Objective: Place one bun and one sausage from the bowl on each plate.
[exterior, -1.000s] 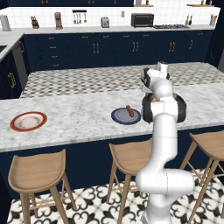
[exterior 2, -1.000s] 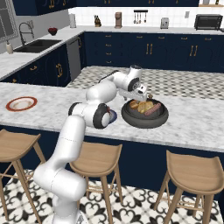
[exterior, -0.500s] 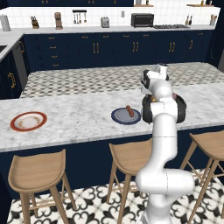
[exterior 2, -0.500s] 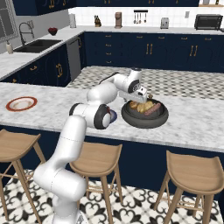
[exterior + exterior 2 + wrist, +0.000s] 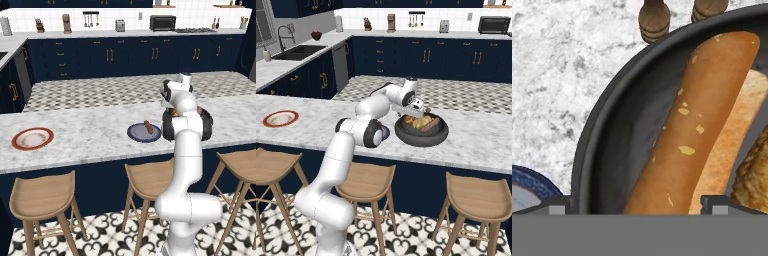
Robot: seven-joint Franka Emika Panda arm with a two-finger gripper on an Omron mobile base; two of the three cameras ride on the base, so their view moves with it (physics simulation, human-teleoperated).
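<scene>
The dark bowl (image 5: 421, 136) sits on the marble island and holds buns (image 5: 415, 121) and a sausage (image 5: 429, 126). My gripper (image 5: 417, 108) hangs open just above the bowl's left side. In the hand view the gripper (image 5: 637, 205) looks down into the bowl (image 5: 612, 135), its fingertips (image 5: 717, 203) set wide on either side of a long brown bun (image 5: 697, 125), with a golden bun (image 5: 739, 135) beside it. The blue plate (image 5: 140, 134) carries one sausage (image 5: 148, 127). The red-rimmed plate (image 5: 32, 138) lies far to the left with nothing on it.
Wooden stools (image 5: 47, 192) stand along the island's near edge; two small wooden objects (image 5: 654, 20) show beyond the bowl in the hand view. The blue plate's rim (image 5: 527, 186) is close beside the bowl. Bare marble lies between the two plates.
The hand has shifted only slightly over the bowl. Its jaws stay open, and the food and plates have not moved.
</scene>
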